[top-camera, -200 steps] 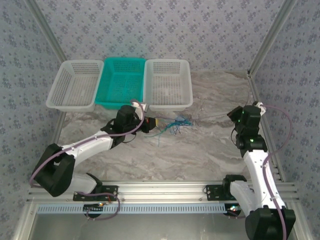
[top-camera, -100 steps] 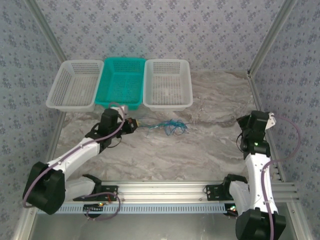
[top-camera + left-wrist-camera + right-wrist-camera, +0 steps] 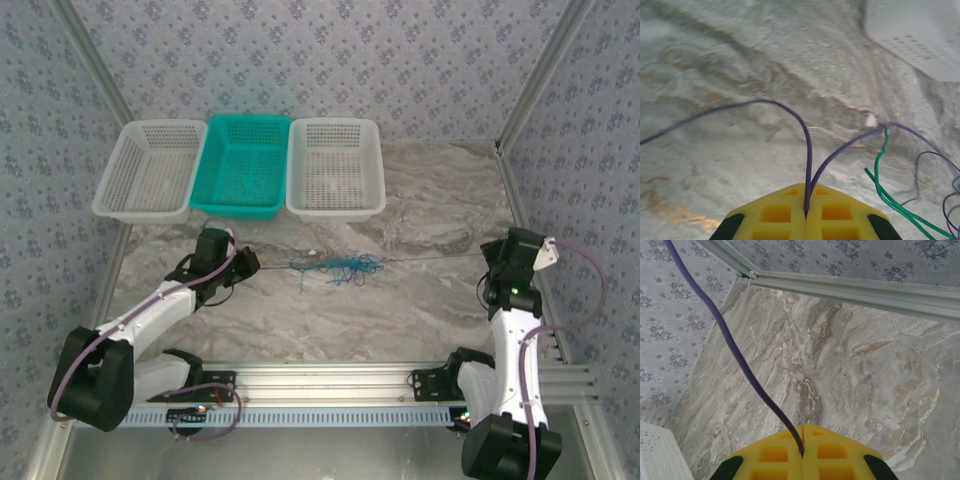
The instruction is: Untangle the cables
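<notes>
The cables lie as a blue and green tangle (image 3: pixel 340 267) on the marble table, between the two arms. A thin purple-grey cable (image 3: pixel 430 260) runs taut through it from one gripper to the other. My left gripper (image 3: pixel 249 262) is shut on that purple cable (image 3: pixel 808 150), and two strands leave the yellow fingers (image 3: pixel 775 212). One strand arcs left and the other leads right to a knot with the green cable (image 3: pixel 884 187). My right gripper (image 3: pixel 492 261) is shut on the purple cable's other end (image 3: pixel 735 347), which rises up and left from its fingertips (image 3: pixel 835 450).
Three baskets stand in a row at the back: white (image 3: pixel 150 170), teal (image 3: pixel 245 165) and white (image 3: pixel 336 168). Aluminium frame posts (image 3: pixel 530 85) bound the sides, with a rail (image 3: pixel 850 285) close behind the right gripper. Patterned walls surround the table.
The two grippers have drawn apart, the left one going left and nearer, the right one going right. The purple cable has pulled taut and the tangle has stretched out along it.
</notes>
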